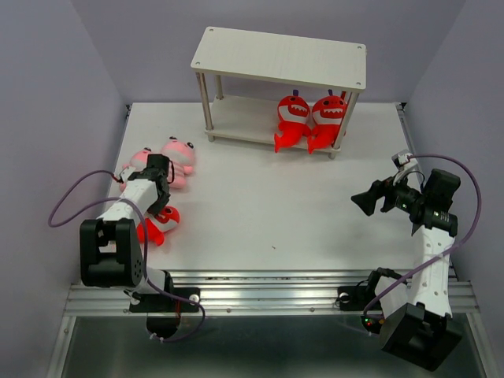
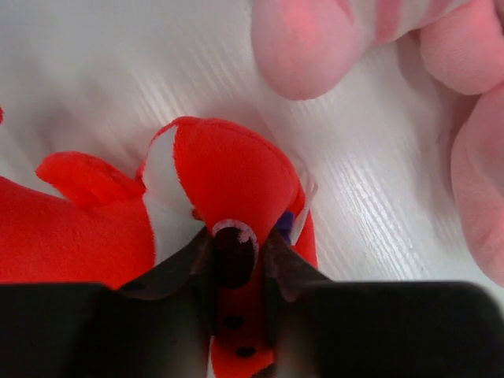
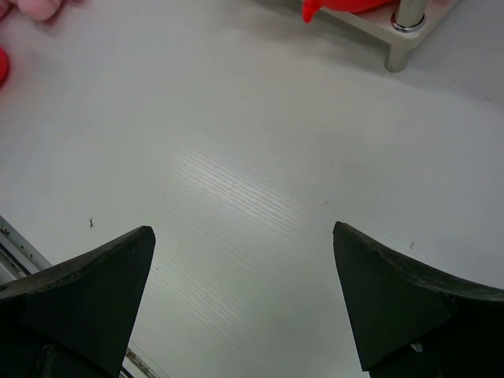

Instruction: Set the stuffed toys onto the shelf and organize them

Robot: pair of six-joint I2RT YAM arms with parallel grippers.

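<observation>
The pale wood shelf (image 1: 279, 57) stands at the back of the table. Two red shark toys (image 1: 294, 120) (image 1: 327, 120) stand on its lower board at the right. A third red shark toy (image 1: 161, 223) lies at the left of the table, and my left gripper (image 1: 161, 206) is shut on its head (image 2: 228, 169). Two pale pink toys (image 1: 179, 156) (image 1: 140, 160) lie just behind it, one partly hidden by the left arm; they show in the left wrist view (image 2: 303, 43). My right gripper (image 3: 244, 260) is open and empty above bare table at the right.
Purple walls close in the table on three sides. An aluminium rail (image 1: 268, 290) runs along the near edge. A shelf leg (image 3: 405, 31) shows at the top of the right wrist view.
</observation>
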